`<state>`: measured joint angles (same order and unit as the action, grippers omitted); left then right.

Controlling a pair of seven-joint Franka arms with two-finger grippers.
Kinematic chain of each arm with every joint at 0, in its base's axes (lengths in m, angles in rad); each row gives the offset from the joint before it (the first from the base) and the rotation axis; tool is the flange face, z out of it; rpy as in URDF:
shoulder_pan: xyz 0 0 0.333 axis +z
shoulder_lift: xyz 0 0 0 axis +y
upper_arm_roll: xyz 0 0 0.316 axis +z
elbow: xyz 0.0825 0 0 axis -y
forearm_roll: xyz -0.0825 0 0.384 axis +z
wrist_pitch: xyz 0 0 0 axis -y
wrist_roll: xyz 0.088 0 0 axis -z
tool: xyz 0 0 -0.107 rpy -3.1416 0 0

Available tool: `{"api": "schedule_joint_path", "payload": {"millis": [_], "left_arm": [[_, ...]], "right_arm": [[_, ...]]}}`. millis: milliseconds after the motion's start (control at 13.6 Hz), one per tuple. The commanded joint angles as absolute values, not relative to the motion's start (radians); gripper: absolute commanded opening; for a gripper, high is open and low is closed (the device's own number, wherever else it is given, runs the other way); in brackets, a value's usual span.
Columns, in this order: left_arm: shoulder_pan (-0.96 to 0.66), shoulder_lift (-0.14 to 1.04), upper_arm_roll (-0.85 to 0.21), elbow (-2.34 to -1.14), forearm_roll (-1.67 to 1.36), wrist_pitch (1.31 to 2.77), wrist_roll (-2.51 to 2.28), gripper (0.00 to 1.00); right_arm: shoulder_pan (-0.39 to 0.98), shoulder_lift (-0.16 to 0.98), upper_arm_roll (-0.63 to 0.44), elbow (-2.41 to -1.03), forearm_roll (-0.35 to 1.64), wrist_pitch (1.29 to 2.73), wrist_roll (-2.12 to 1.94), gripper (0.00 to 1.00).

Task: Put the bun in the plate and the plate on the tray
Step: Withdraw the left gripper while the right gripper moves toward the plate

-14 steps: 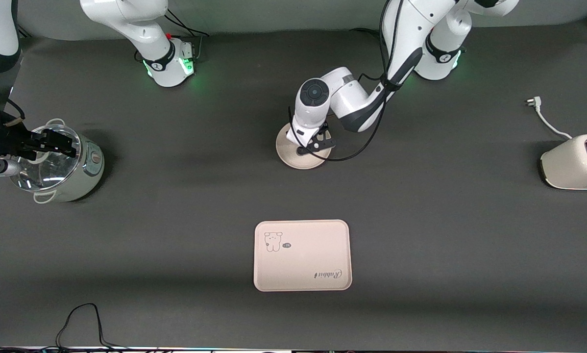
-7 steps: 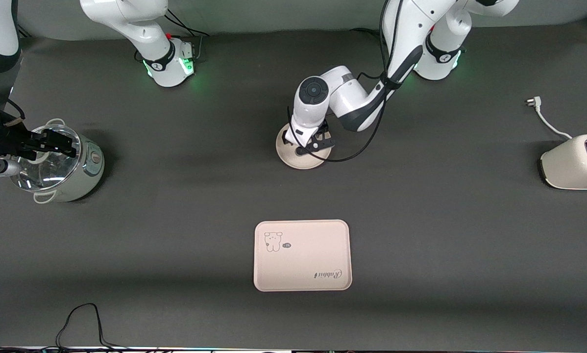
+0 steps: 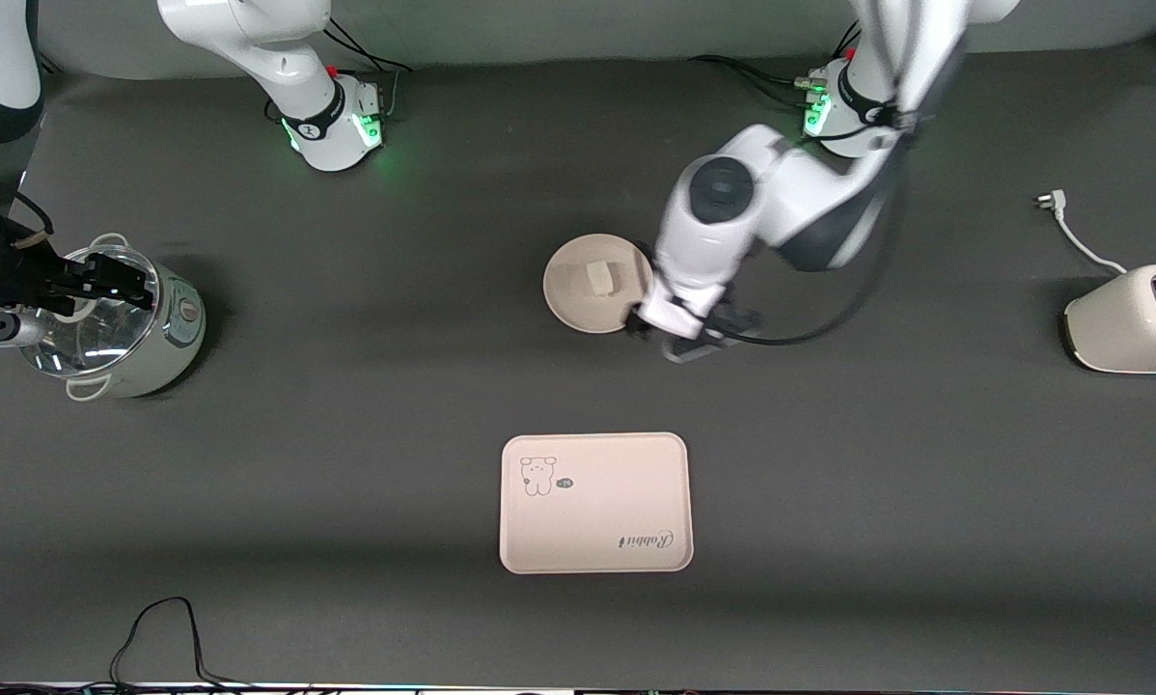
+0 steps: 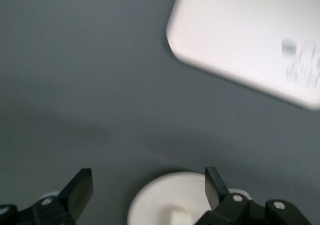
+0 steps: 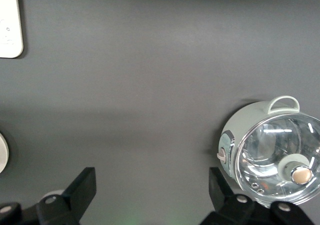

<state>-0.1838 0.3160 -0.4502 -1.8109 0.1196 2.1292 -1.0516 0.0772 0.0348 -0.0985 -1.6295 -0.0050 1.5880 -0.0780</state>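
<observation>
Both jaws wide open, empty: left gripper (image 3: pixel 679 340) just beside plate (image 3: pixel 568 304), right gripper (image 3: pixel 105 280) waiting over pot (image 3: pixel 158 338). Bun (image 3: pixel 599 278) in plate, prob flat. Next: pinch rim square, lift level toward tray (image 3: pixel 594 503).

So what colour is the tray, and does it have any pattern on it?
The tray is pale pink with a small cartoon animal drawing and "Rabbit" script; front view shows it best.

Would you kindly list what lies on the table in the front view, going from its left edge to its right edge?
Pot with glass lid → plate holding the bun → toaster. The tray overlaps the plate's span, so I omit it.
</observation>
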Motion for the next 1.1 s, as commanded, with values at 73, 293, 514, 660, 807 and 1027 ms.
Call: {"api": "schedule_joint_path", "payload": {"millis": [73, 293, 514, 660, 807, 1027], "left_arm": [[-0.034, 0.310, -0.460, -1.564, 0.130, 1.861, -0.873, 1.00], [0.058, 0.305, -0.456, -1.470, 0.130, 1.784, -0.731, 1.00], [0.009, 0.281, -0.320, -1.430, 0.129, 1.708, -0.671, 1.00], [-0.063, 0.247, -0.180, -1.427, 0.115, 1.669, -0.562, 1.00], [-0.106, 0.200, -0.082, -1.440, 0.110, 1.629, -0.479, 1.00], [-0.066, 0.083, -0.071, -1.550, 0.097, 1.615, -0.384, 1.00]], "right_arm": [[0.149, -0.008, -0.101, -1.651, 0.012, 1.580, -0.084, 1.00], [0.233, -0.018, -0.100, -1.651, 0.029, 1.580, -0.029, 1.00], [0.343, -0.025, -0.100, -1.648, 0.071, 1.582, 0.099, 1.00], [0.444, -0.025, -0.098, -1.647, 0.072, 1.592, 0.214, 1.00], [0.559, -0.020, -0.098, -1.649, 0.080, 1.621, 0.348, 1.00], [0.725, -0.009, -0.098, -1.651, 0.098, 1.660, 0.585, 1.00]]}}
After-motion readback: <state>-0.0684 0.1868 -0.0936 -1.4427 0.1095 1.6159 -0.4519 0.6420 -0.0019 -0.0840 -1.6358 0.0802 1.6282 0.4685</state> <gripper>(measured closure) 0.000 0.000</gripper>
